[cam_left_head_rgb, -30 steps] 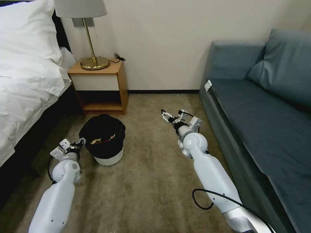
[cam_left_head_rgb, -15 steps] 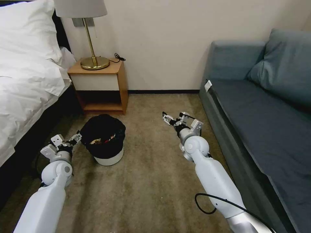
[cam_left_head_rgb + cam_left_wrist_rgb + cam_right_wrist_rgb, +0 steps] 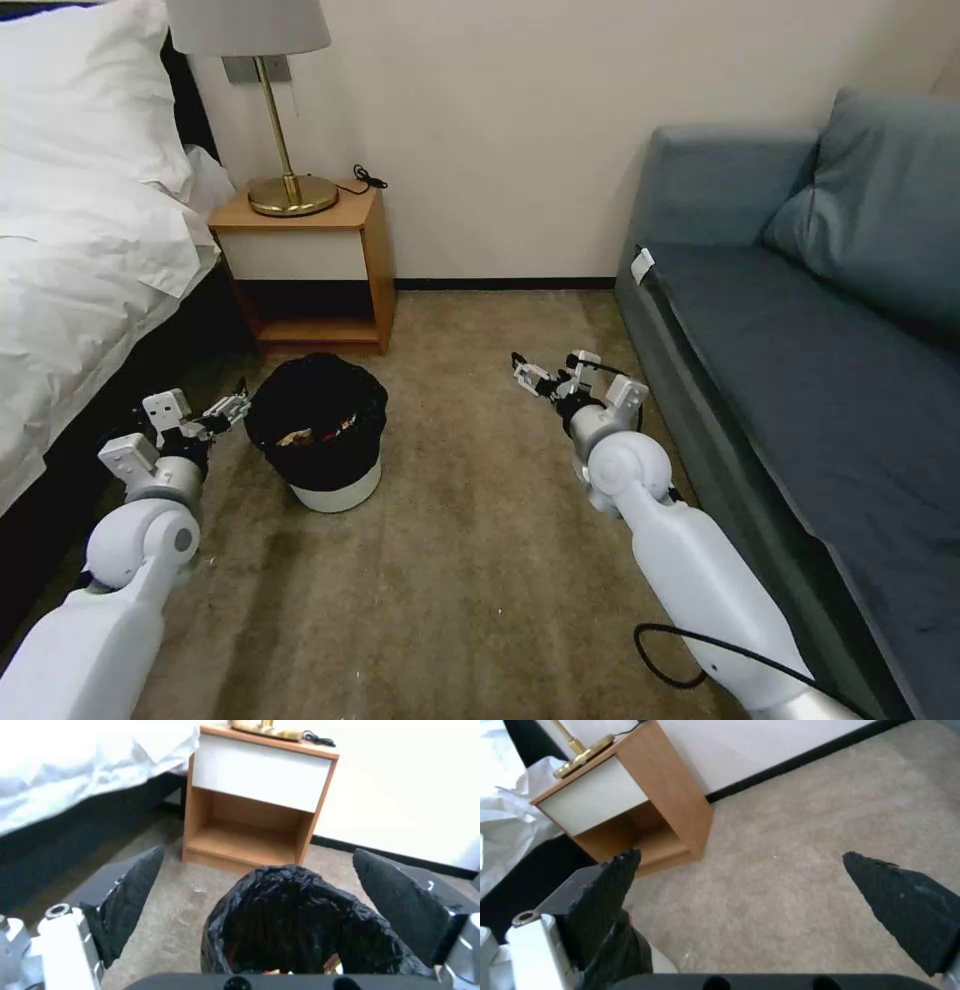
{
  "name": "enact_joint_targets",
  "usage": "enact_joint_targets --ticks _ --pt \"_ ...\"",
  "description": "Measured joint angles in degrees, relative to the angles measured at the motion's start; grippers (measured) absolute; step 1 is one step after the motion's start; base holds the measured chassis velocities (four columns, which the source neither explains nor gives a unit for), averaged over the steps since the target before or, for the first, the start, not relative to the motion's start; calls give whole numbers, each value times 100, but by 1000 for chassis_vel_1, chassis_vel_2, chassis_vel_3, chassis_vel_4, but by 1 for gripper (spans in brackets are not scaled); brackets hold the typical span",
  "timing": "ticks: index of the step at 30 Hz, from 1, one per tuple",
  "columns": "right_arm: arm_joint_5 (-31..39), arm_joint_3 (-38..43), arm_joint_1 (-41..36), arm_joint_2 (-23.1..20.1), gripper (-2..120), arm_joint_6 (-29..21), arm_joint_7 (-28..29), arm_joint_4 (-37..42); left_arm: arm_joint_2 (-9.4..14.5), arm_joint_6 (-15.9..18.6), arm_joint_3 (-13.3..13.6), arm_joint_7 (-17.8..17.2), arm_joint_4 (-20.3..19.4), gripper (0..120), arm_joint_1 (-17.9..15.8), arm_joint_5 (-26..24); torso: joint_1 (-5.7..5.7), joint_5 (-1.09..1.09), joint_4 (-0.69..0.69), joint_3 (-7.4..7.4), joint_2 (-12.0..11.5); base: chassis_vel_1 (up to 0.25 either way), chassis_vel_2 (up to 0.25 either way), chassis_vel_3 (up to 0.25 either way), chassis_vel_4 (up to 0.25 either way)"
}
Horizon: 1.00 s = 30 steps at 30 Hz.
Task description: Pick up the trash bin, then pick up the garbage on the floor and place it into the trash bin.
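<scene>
Head view: the trash bin [image 3: 330, 440] stands upright on the floor [image 3: 470, 560], in front of the wooden nightstand [image 3: 305, 265] and near the bed [image 3: 80, 250]. Its black bag is folded over the rim, and pieces of garbage [image 3: 315, 432] lie inside. The left gripper [image 3: 222, 410] is positioned just beside the bin's rim on the bed side, apart from it; its fingers are spread wide. The right gripper [image 3: 548, 378] hangs above bare carpet between the bin and the blue sofa [image 3: 800, 330], well apart from the bin, fingers spread.

Left wrist view: the left gripper [image 3: 257, 877] has its jaws set wide, holding nothing. The black-lined trash bin [image 3: 300, 922] sits on the carpet beyond and between the two fingertips [image 3: 142, 870], with the nightstand [image 3: 255, 802] behind it. Small coloured scraps show low inside the bag.

Right wrist view: the right gripper [image 3: 740, 870] has its jaws set wide, holding nothing, over open floor [image 3: 790, 870]. The nightstand [image 3: 630, 802] stands against the wall beyond one finger.
</scene>
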Motion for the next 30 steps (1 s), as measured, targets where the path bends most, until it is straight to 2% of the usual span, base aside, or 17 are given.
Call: enact_joint_targets --ticks 4,6,8,10,11,13,17,30 --pt "-8 20 -150 -33 100 1 102 160 90 0 -96 41 -222 100 190 42 0 1 2 0 0 0 0 0 0" --pt "-53 42 -356 -82 100 1 194 408 197 0 -281 77 -534 100 490 63 0 0 2 0 0 0 0 0 0" --pt "-61 46 -389 -94 100 0 203 450 217 0 -326 80 -600 100 558 66 0 0 2 0 0 0 0 0 0" --pt "-140 54 -529 -177 100 -1 220 613 284 -2 -602 106 -917 100 968 107 0 0 1 0 0 0 0 0 0" --pt "-140 54 -529 -177 100 -1 220 613 284 -2 -602 106 -917 100 968 107 0 0 1 0 0 0 0 0 0" --pt "-161 -72 -481 -211 100 5 242 617 261 -11 -977 137 -1185 100 1434 183 0 0 6 0 1 0 0 0 0" --pt "-161 -107 -453 -217 100 11 252 594 242 -12 -1047 139 -1227 100 1513 191 0 0 -2 0 0 0 0 0 0" --pt "-160 -108 -440 -212 100 16 252 576 230 -12 -1036 139 -1207 100 1488 191 0 0 2 0 0 0 0 0 0"
